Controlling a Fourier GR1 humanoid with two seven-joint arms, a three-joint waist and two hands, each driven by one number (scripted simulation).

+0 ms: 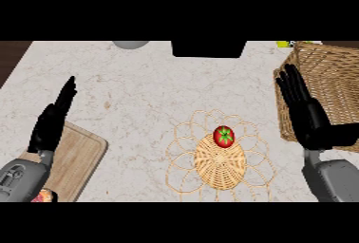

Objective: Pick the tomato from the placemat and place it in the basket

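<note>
Woven wicker basket (pixel 324 71) at the counter's right edge; 1 red tomato (pixel 223 136) on the round woven placemat (pixel 219 161); left hand (pixel 52 121) and right hand (pixel 308 111) both straight-fingered, holding nothing.

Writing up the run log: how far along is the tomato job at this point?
Nothing looks done yet. The tomato sits on the woven placemat, untouched. The right hand is open with straight fingers, in front of the wicker basket and apart from the tomato. The left hand is open over the wooden board. Neither hand holds anything. Left to do: reach, grasp, carry to the basket, release.
</note>
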